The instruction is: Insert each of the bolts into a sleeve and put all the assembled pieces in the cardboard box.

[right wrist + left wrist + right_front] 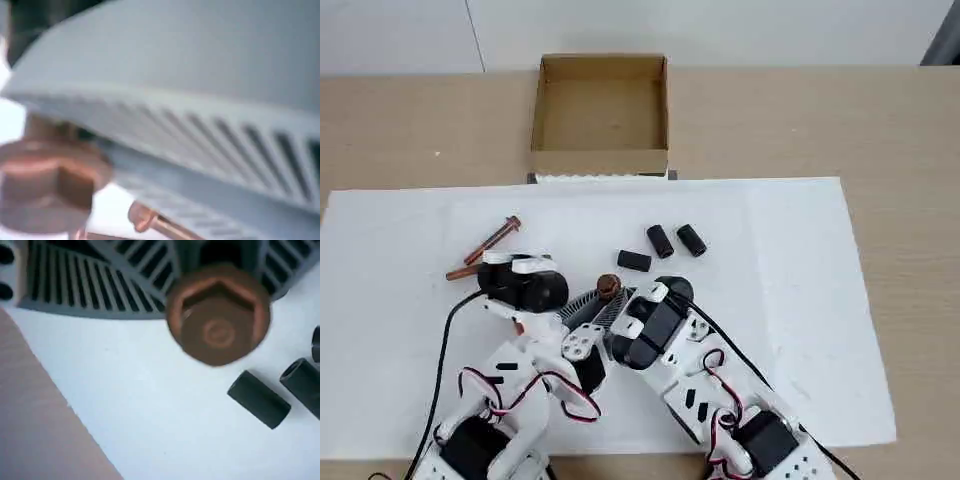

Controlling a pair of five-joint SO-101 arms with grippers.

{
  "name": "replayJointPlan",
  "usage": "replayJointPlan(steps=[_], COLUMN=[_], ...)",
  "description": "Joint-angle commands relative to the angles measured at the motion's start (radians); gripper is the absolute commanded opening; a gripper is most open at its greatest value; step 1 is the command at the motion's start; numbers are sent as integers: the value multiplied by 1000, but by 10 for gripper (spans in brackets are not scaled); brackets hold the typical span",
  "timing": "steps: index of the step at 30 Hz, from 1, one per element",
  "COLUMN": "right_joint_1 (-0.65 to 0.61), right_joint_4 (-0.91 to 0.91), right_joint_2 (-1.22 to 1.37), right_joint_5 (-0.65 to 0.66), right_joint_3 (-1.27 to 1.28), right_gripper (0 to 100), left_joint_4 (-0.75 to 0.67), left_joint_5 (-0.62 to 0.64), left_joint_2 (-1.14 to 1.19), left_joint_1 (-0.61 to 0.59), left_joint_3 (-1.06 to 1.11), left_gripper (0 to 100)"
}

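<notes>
- Bolt (608,287) sat head-up between the left gripper (592,301) and right gripper (624,298); whether either clamped it could not be told.
- Three sleeves (660,240) lay loose just beyond.
- Doing it well likely meant holding the bolt steady and lining a sleeve's bore with its shank.

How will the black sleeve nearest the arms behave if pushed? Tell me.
The sleeve lies on its side and looks cylindrical, so it would probably roll when pushed sideways. It appears short and rigid, likely light. Its smooth surface might slip in a loose grasp.
</notes>
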Motion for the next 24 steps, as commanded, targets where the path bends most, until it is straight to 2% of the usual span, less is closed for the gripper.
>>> replayJointPlan(steps=[1, 3, 9, 19, 24], right_joint_1=[-1, -1, -1, -1, -1], right_joint_4=[-33, -33, -33, -33, -33], right_joint_2=[-13, -13, -13, -13, -13], right_joint_5=[5, 5, 5, 5, 3], right_joint_3=[-64, -64, -64, -63, -58], right_gripper=[4, 4, 4, 4, 4], left_joint_4=[15, 15, 20, 21, 20], left_joint_5=[-34, -37, -61, -75, -140], left_joint_2=[-11, -11, -11, -9, -9], left_joint_1=[3, -21, -60, -61, -64], left_joint_3=[-15, -15, -16, -79, -131], left_gripper=[8, 24, 169, 174, 173])
